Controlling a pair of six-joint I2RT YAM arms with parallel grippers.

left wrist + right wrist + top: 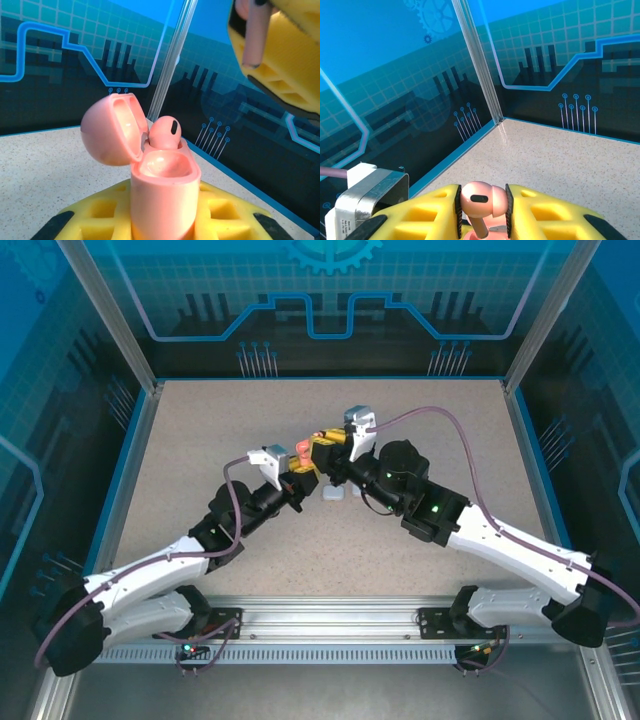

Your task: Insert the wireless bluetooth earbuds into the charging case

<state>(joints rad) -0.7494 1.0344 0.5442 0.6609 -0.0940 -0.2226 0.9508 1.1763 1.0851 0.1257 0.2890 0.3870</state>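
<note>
The left tool (160, 220) is clamped on the lower body of the salmon charging case (162, 195), holding it upright above the tabletop (570, 160). The lid (107, 130) is swung open to that tool's left. One seated earbud (165, 132) already fills the far socket, and the empty socket (162, 165) nearer the tool faces up.

The right tool (481, 220) is closed narrowly on the second salmon earbud (476, 198), pinching its head between the dark pads. Seen from the left tool, this earbud hangs above and to the right of the case, well apart from it, stem pointing down.

The step in hand looks like the second insertion. To do it well, I would carry the stem directly over the empty socket and line it up with the socket's axis, turning the head to mirror the seated earbud. Lower slowly, staying clear of the lid and the neighbour. The left tool should hold firm, and the right should release only once the head has settled
</note>
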